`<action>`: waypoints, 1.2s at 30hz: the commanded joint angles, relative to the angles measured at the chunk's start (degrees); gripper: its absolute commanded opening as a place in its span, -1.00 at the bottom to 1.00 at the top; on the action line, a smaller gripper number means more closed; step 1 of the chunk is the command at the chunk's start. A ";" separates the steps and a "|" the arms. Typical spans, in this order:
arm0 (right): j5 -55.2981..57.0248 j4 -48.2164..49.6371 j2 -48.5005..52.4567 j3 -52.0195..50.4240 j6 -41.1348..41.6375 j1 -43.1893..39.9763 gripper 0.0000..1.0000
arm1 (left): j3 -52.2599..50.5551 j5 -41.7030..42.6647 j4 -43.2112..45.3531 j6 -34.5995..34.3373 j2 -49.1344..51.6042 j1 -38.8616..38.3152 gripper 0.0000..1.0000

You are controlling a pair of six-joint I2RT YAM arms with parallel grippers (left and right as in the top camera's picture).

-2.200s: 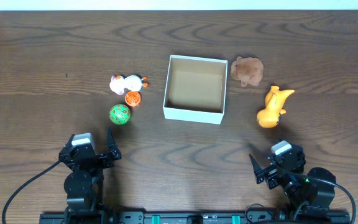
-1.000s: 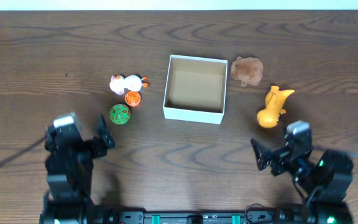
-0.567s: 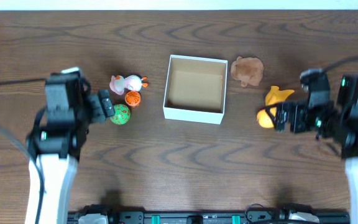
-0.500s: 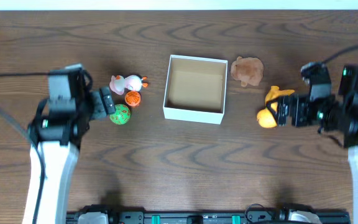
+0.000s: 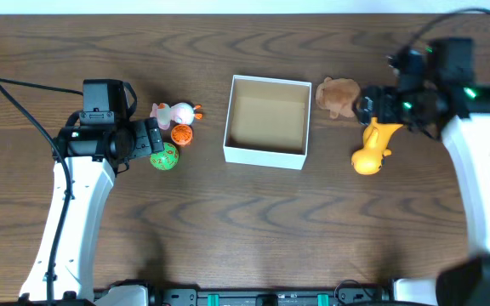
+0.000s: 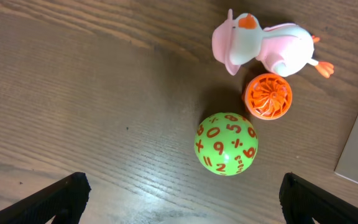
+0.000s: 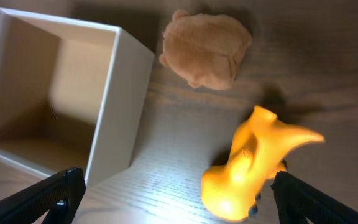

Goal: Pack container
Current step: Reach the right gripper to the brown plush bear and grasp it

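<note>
Left end effector point(image 5: 146, 139): your fingers stand wide apart with nothing between the pads; from overhead it sits just left of the green ball.
Green ball point(image 6: 226, 144): covered in orange numbers, on the surface point(image 5: 245, 229), lying between your fingers in the left wrist view.
Orange ball point(image 6: 268, 97): smaller, ribbed, just beside the green ball and close under the duck.
Duck toy point(image 6: 260, 45): white and pink, lying on its side.
Container point(image 5: 264, 155): mid-surface, open top up, its tan inside bare.
Brown plush point(image 5: 339, 96): just beside the container's right wall.
Yellow toy point(image 5: 371, 149): near the plush, apart from the container.
Right end effector point(image 5: 371, 107): you have the fingers spread, holding nothing, over the yellow toy's upper end.
</note>
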 commanded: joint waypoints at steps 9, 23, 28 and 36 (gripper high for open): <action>10.67 -3.26 22.12 22.64 7.48 4.37 0.98 | 1.38 0.59 -1.01 0.46 -0.09 -0.02 0.96; 12.11 1.07 38.12 28.39 5.35 4.55 0.99 | 1.38 0.57 -1.01 0.46 -0.09 -0.02 0.96; 11.04 1.62 41.97 28.39 4.33 4.55 0.98 | 1.38 0.57 -1.01 0.46 -0.09 -0.02 0.96; 11.10 0.50 46.36 28.35 4.24 4.52 -0.11 | 1.38 0.57 -1.01 0.46 -0.09 -0.02 0.96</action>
